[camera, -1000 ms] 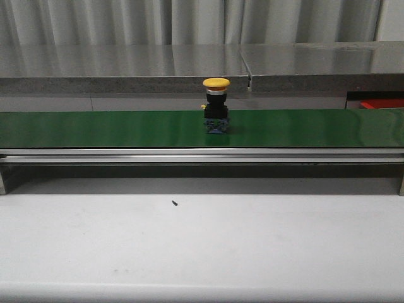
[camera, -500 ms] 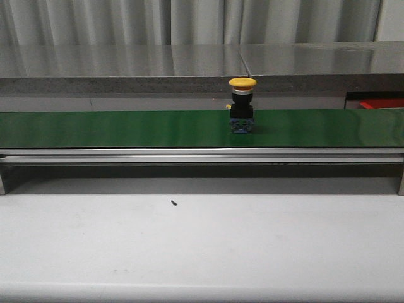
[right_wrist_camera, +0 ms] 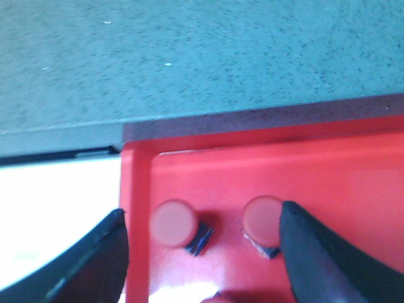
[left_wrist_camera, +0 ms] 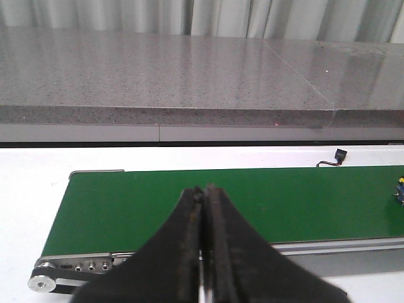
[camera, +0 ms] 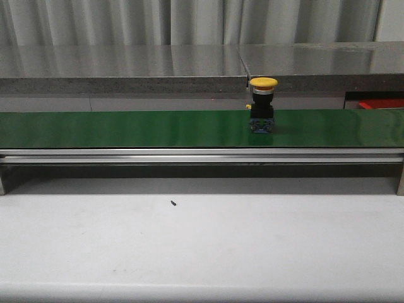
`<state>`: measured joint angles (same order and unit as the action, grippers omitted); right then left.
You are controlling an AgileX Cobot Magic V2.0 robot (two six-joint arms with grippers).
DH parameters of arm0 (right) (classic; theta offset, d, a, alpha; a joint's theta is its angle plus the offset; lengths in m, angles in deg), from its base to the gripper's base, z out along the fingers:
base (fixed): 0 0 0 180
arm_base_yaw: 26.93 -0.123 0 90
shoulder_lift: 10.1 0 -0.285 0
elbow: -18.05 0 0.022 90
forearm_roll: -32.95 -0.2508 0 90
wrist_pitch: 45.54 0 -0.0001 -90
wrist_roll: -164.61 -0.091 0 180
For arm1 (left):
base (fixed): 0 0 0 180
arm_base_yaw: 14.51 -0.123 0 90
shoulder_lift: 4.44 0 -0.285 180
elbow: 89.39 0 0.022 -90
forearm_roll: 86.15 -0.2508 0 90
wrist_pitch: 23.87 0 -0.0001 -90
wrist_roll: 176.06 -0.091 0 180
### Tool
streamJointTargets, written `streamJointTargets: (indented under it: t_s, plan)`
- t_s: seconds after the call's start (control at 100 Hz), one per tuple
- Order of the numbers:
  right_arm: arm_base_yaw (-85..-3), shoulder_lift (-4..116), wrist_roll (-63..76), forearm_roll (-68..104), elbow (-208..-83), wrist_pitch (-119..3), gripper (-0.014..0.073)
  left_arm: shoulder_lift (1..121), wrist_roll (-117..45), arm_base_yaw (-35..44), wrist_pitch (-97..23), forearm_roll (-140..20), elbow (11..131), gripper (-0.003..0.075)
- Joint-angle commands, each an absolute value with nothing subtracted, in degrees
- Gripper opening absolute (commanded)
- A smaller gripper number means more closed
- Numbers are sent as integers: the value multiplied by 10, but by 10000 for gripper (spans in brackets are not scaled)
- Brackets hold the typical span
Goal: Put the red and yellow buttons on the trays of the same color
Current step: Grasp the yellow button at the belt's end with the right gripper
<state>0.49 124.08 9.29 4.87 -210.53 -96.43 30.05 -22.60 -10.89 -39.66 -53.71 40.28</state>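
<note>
A yellow button [camera: 263,104] stands upright on the green conveyor belt [camera: 126,129], right of the middle. Its edge just shows at the side of the left wrist view [left_wrist_camera: 400,191]. My left gripper [left_wrist_camera: 203,190] is shut and empty, hanging over the belt's near end [left_wrist_camera: 158,202], far from the button. In the right wrist view, my right gripper [right_wrist_camera: 203,213] is open above the red tray [right_wrist_camera: 353,183]. Two red buttons [right_wrist_camera: 173,222] [right_wrist_camera: 262,218] stand in that tray between the fingers, and part of a third [right_wrist_camera: 218,298] shows below. The yellow tray is out of view.
A grey stone ledge [camera: 126,63] runs behind the belt, with the red tray's corner [camera: 382,103] at its far right. A small black plug with a wire [left_wrist_camera: 339,154] lies behind the belt. A tiny dark speck [camera: 173,203] sits on the white table [camera: 202,252].
The yellow button has travelled right along the belt, from about the middle to right of the middle.
</note>
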Motion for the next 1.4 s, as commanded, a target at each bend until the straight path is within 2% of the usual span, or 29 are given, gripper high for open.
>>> streamJointTargets:
  t_s: [0.0,0.33,0.42,0.43,0.83,1.11,1.31,1.39]
  plan:
    - [8,1172,111,31,-2125,-989,510,301,-226,-105,-358,-526,418,-19]
    - [7,1063,112,26,-2063,-1078,510,301,-226,-105,-358,-526,418,-19]
    - [7,1014,112,26,-2005,-1069,510,301,-226,-105,-358,-526,418,-19]
    - [7,1006,112,26,-1994,-1067,461,301,-226,-105,-358,-526,418,-19]
    - [-44,778,169,18,-1654,-973,461,301,-226,-105,-358,-526,418,-19]
    - [-122,760,185,18,-1529,-900,461,301,-226,-105,-358,-526,418,-19]
    - [-189,779,188,18,-1514,-844,465,301,-226,-105,-358,-526,418,-19]
    - [-210,793,190,18,-1514,-831,497,301,-226,-105,-358,-526,418,-19]
